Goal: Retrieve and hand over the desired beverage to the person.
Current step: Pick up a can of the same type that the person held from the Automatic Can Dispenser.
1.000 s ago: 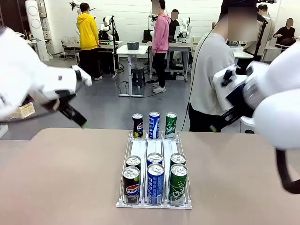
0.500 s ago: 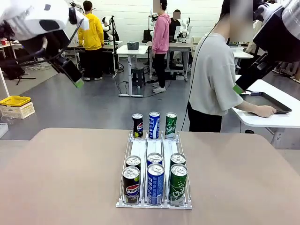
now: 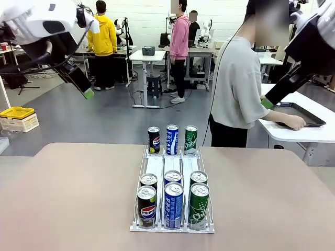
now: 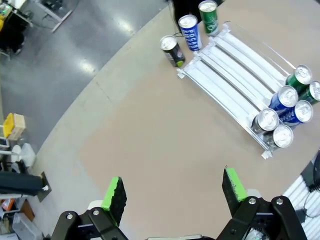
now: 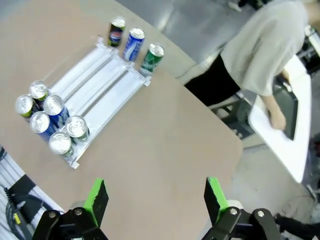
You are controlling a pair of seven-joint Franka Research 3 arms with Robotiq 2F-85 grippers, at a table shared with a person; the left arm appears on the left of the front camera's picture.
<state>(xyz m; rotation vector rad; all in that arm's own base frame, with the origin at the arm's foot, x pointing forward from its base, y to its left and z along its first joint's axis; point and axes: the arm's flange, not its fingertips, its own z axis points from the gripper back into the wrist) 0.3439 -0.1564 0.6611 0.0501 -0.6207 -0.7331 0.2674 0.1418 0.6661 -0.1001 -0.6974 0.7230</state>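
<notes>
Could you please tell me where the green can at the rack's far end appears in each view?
Front view: the green can stands above centre, rightmost of the far three.
Left wrist view: green can at the top edge, right of centre.
Right wrist view: green can high up, just left of centre.
Shared landmark: the white rack, just beside it.

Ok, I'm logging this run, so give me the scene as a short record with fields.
rack: three lanes, on table
near cans: six, two per lane
far cans: three, upright at rack's far end
person: grey T-shirt, far side, hand on side table
left fingers: open, empty, raised
right fingers: open, empty, raised
</notes>
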